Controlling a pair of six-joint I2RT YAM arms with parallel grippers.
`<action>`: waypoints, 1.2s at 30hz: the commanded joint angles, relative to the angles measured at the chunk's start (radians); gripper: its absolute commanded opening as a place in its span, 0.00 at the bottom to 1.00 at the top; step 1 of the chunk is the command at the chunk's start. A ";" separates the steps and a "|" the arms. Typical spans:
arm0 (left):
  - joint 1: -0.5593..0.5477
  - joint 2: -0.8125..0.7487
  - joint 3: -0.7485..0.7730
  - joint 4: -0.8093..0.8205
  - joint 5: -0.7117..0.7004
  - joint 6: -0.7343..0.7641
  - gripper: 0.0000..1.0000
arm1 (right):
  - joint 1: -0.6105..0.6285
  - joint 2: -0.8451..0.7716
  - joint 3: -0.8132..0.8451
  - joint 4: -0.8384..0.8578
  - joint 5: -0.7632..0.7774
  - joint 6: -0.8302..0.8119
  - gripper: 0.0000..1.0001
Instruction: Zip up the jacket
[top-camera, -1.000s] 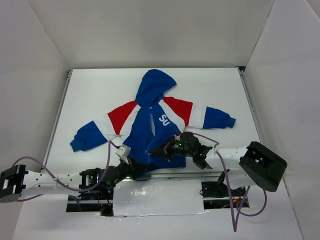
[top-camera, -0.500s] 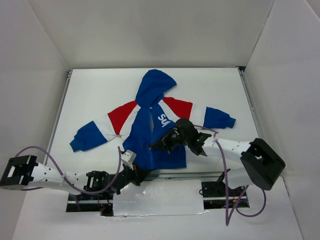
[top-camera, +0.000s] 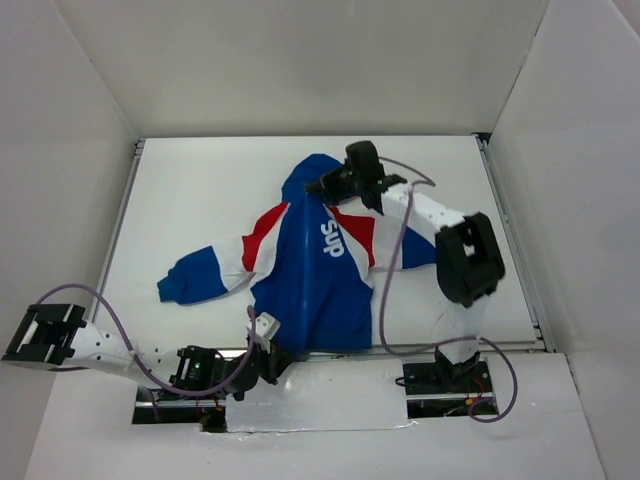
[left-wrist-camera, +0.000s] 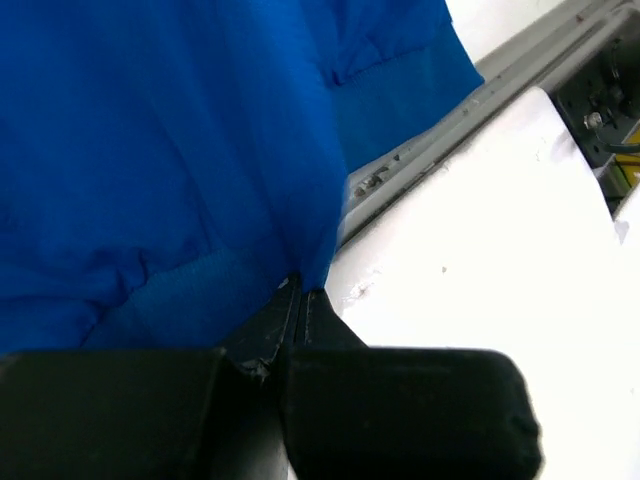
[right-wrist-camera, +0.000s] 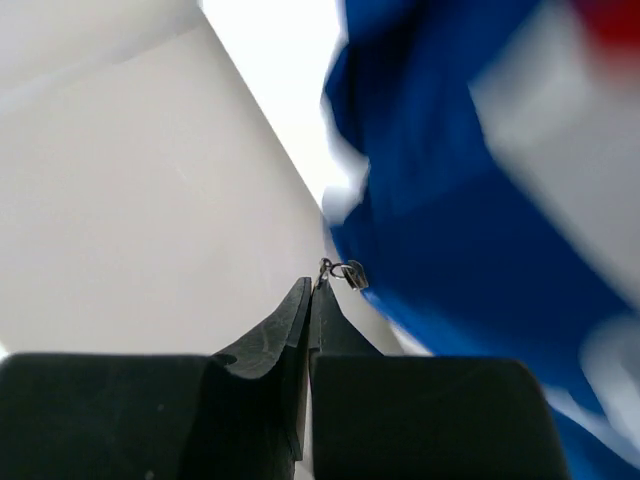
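The jacket (top-camera: 318, 285) lies flat in the middle of the table (top-camera: 190, 190), front apparently closed almost to the collar. The right gripper (right-wrist-camera: 310, 287), upper centre by the hood, is pinched shut on the zip pull (right-wrist-camera: 348, 272) by its very tips; the pull may slip out. The left gripper (left-wrist-camera: 298, 292) clamps the hem at bottom centre; excess tension may drag it free. A purple cable (top-camera: 383, 300) crosses one sleeve and may snag.

Right gripper (top-camera: 315, 186) dragged zip pull (right-wrist-camera: 350, 272) from lower front to collar at 12 o'clock; jacket (top-camera: 310, 285) front closed. Left gripper (top-camera: 271, 359) backed toward 6.
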 joint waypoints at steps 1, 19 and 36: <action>-0.023 -0.001 0.033 -0.048 0.015 -0.049 0.00 | -0.123 0.237 0.309 -0.033 0.054 -0.201 0.00; 0.012 0.154 0.220 -0.397 -0.184 -0.316 0.83 | -0.233 0.684 1.043 -0.070 -0.289 -0.552 0.27; 0.821 -0.039 0.639 -0.880 -0.016 -0.013 0.99 | -0.165 -0.269 0.363 -0.351 0.011 -1.090 1.00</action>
